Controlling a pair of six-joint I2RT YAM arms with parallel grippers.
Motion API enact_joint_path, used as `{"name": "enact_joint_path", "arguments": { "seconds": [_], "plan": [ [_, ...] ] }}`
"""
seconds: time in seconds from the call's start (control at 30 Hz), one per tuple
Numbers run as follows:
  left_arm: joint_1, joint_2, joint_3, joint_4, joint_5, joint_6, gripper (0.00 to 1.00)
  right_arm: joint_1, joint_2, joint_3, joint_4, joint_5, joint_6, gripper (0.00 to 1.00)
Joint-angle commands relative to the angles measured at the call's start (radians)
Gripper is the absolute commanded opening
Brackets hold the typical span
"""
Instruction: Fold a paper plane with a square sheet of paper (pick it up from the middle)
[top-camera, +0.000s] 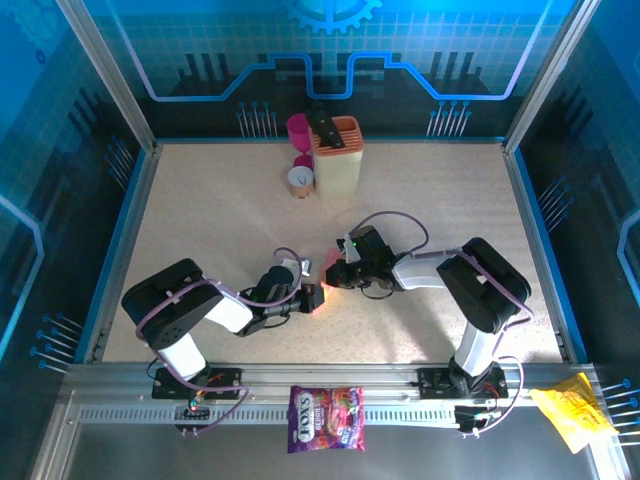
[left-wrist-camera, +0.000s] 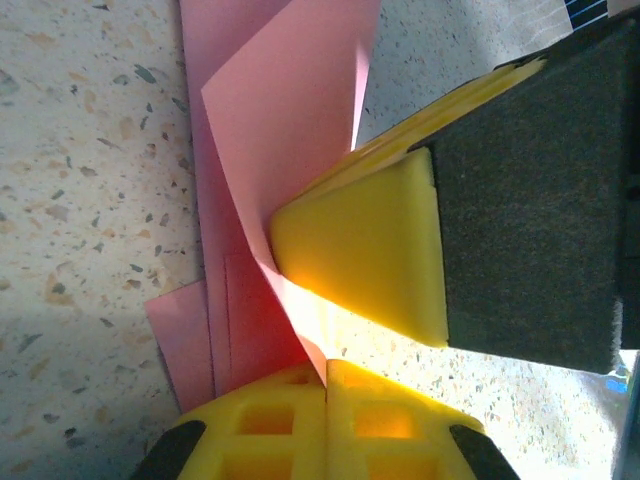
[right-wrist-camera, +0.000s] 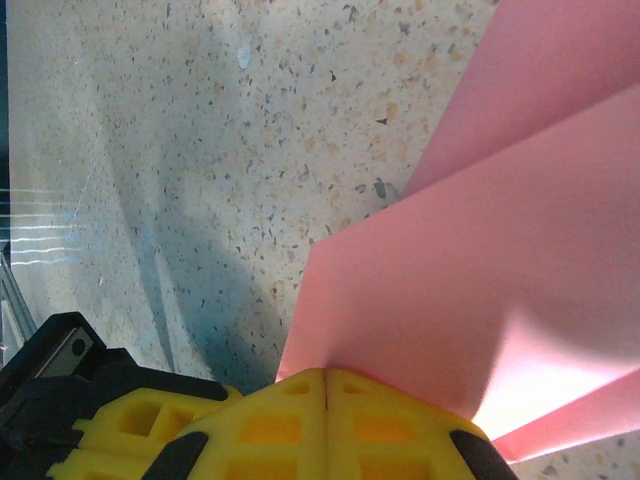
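Well, the left gripper (left-wrist-camera: 326, 372) had its two yellow fingers pressed tight together. A thin edge of the pink paper (left-wrist-camera: 290, 130) ran down into the crack between them, so it was pinching the paper. The right gripper (right-wrist-camera: 327, 378) had its fingers squeezed together too, and the paper fanned out from just behind the tips. The very spot where it pinched was hidden by the fingers. In the left wrist view, a yellow finger (left-wrist-camera: 360, 250) of the right gripper poked in from the right and touched a flap of paper that stood up off the table. The dark grey pad (left-wrist-camera: 530, 200) behind that finger was cut off by the edge of the picture. The paper was folded into several layers, some flat on the speckled table (top-camera: 220, 220) and some lifted. Its whole shape could not be made out, since both close views cut it off. From above, the two grippers met near the middle of the table, and a small bit of pink peeked out between them, with the rest covered by the arms. Far back on the table stood a yellow holder (top-camera: 338, 165) with a dark thing (top-camera: 322, 122) sticking out of it, too small to tell what. A magenta cup (top-camera: 298, 128) sat just beside it on the left, partly hidden. A purple candy bag (top-camera: 326, 418) lay on the metal rail (top-camera: 400, 405) in front of the arms, and a yellow bag (top-camera: 572, 412) lay at the right corner.
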Motion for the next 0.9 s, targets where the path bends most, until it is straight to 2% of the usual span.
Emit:
{"name": "enact_joint_path", "arguments": {
  "seconds": [0.0,0.37,0.53,0.73,0.8,0.87],
  "plan": [
    [0.022,0.047,-0.033,-0.129,-0.049,0.008,0.0,0.012,0.03,0.023,-0.02,-0.001,-0.012,0.0],
    [0.023,0.023,-0.033,-0.14,-0.041,0.001,0.0,0.006,0.076,-0.001,-0.099,0.07,0.046,0.0],
    [0.028,-0.044,-0.024,-0.173,-0.014,-0.013,0.0,0.002,0.091,-0.008,-0.145,0.094,0.065,0.0],
    [0.035,-0.215,0.003,-0.311,-0.034,-0.007,0.29,0.004,0.108,-0.023,-0.152,0.1,0.076,0.0],
    [0.034,-0.274,0.013,-0.361,-0.044,0.004,0.34,0.004,0.111,-0.027,-0.149,0.1,0.076,0.0],
    [0.035,-0.323,0.028,-0.418,-0.049,0.024,0.35,0.004,0.112,-0.03,-0.146,0.099,0.077,0.0]
  ]
}}
